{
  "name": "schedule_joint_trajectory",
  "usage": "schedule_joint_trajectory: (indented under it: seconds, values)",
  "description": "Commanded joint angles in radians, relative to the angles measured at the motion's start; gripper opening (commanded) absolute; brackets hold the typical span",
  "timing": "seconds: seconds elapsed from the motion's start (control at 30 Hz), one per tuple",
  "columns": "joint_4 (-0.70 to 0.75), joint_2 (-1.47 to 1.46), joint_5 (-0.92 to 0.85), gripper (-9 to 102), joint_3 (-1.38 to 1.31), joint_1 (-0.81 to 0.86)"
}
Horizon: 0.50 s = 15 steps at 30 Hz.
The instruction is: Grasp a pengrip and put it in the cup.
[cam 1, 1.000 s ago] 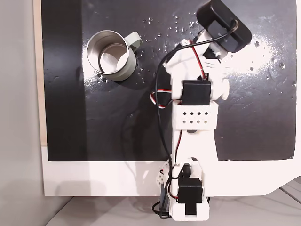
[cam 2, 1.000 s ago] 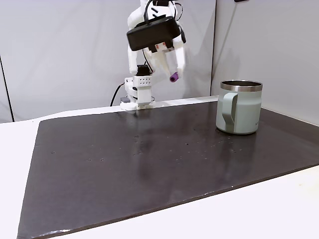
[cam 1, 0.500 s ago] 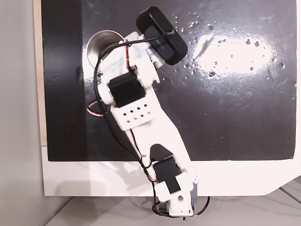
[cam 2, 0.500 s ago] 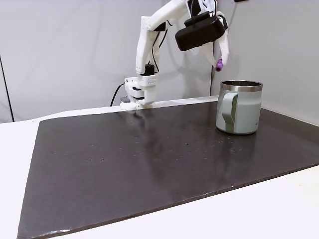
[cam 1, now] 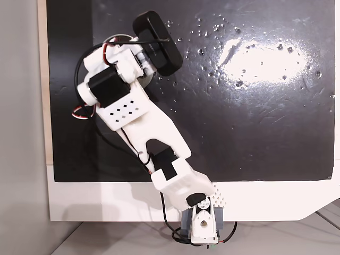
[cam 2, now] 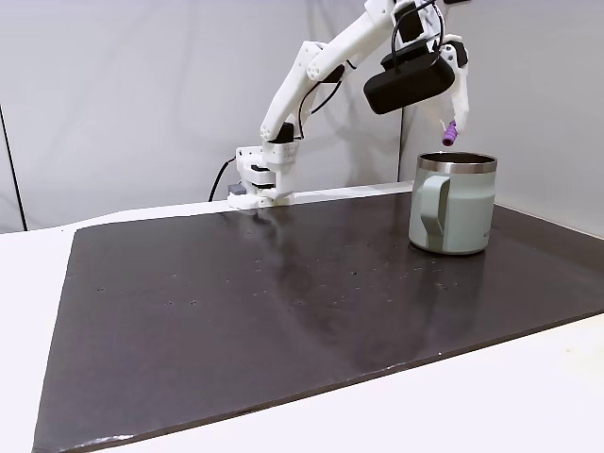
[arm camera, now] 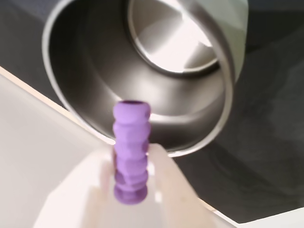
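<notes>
From the fixed view above the table, you see the arm (cam 1: 143,122) stretched toward the upper left of the black mat (cam 1: 255,133), its wrist and camera housing lying over the cup (cam 1: 118,39); just a sliver of rim peeks out, and you cannot tell the state of the fingers from here.

From the fixed view at table level, your gripper (cam 2: 451,125) hangs just above the cup (cam 2: 453,203), pinching the pengrip (cam 2: 449,133). The purple tube hangs nearly upright, its lower end apart from the rim and over the opening, toward the far side.

In the wrist view, the pengrip (arm camera: 130,152) sits clamped between the two pale fingers (arm camera: 164,190), held by its near half while the open far end points at the cup (arm camera: 142,71). The fingers are pressed together on it, with the shiny bottom of the cup showing beyond.

Expect the tube to be very light and soft: the ribs give the fingers purchase, but a rubbery skin like this may cling to one finger when you let go. Being so light, it could bounce off the metal rim, so a release well over the middle looks safer. The hold on the ribbed middle looks sound.
</notes>
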Motion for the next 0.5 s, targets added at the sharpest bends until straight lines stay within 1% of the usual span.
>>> schedule_joint_trajectory:
  seconds: [0.0, 0.13, 0.2, 0.47]
  values:
    - [0.003, 0.009, 0.003, 4, -0.066, 0.008]
    - [0.005, 0.005, 0.0, 26, -0.066, 0.018]
    - [0.006, 0.003, -0.006, 32, -0.066, 0.02]
    - [0.012, 0.008, -0.025, 31, -0.066, 0.025]
